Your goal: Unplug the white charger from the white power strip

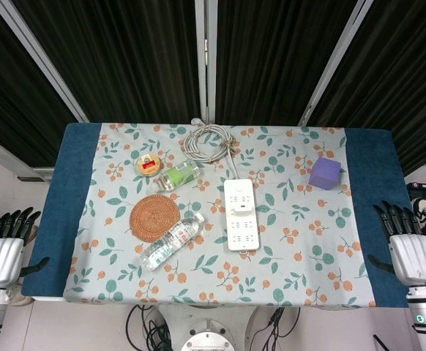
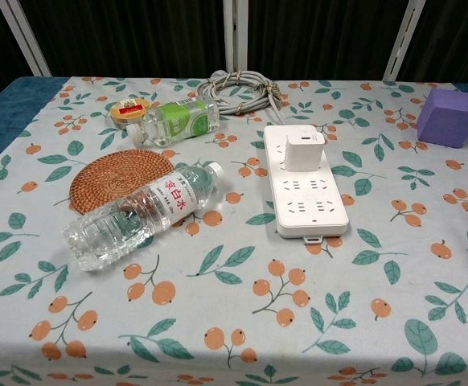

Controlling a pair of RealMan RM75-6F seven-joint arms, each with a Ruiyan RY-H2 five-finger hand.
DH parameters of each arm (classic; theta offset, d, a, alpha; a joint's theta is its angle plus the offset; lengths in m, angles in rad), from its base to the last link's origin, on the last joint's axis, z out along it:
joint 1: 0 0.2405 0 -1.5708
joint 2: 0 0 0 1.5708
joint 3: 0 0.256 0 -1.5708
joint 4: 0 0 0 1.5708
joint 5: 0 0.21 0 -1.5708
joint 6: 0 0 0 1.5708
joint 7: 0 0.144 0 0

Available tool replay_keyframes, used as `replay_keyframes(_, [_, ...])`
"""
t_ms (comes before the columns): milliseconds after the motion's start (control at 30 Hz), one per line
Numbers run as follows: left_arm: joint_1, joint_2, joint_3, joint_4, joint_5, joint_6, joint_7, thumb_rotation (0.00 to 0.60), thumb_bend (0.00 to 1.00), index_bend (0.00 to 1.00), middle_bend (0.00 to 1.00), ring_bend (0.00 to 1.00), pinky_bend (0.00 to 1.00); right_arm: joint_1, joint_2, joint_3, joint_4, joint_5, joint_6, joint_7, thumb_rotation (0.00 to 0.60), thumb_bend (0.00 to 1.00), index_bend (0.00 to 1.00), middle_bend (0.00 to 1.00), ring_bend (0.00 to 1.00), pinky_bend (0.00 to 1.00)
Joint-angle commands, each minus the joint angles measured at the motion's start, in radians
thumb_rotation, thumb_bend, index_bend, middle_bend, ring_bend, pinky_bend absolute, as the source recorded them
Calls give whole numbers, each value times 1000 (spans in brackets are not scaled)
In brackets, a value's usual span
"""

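Charger (image 2: 304,151) in strip (image 2: 306,189), hands (image 1: 412,248) well apart.

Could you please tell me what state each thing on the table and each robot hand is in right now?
Charger: plugged into the power strip, upright.
Power strip: flat; other sockets free.
Cable: coiled.
Large water bottle: on its side, partly over the coaster.
Small green bottle: on its side.
Purple cube: standing alone.
Left robot hand: open, empty.
Right robot hand: open, empty.
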Motion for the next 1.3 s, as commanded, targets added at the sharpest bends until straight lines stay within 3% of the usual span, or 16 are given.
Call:
replay_keyframes(33, [2, -15, 1, 10, -4, -1, -3, 600, 139, 91, 35, 0, 0, 9, -2, 2, -3, 0, -11, -2, 600, 26, 0, 0, 0, 0])
replay_keyframes(267, [0, -18, -3, 13, 6, 9, 0, 600, 138, 91, 35, 0, 0, 37, -13, -2, -4, -23, -42, 10, 600, 26, 0, 0, 0, 0])
replay_keyframes(467, [-6, -20, -1, 9, 23, 12, 2, 600, 138, 91, 35, 0, 0, 124, -72, -2, 25, -88, -127, 18, 600, 26, 0, 0, 0, 0])
replay_keyframes(667, [-13, -18, 0, 3, 43, 16, 1, 600, 138, 91, 35, 0, 0, 241, -209, 30, 121, -121, -220, -15, 600, 26, 0, 0, 0, 0])
replay_keyframes(1000, [-21, -16, 1, -2, 40, 1, 1, 600, 138, 91, 35, 0, 0, 339, -506, 52, 385, -129, -228, -40, 600, 26, 0, 0, 0, 0])
replay_keyframes(1300, [-25, -14, 3, 4, 34, -11, -9, 600, 136, 91, 35, 0, 0, 387, -637, 47, 529, -133, -212, 26, 600, 24, 0, 0, 0, 0])
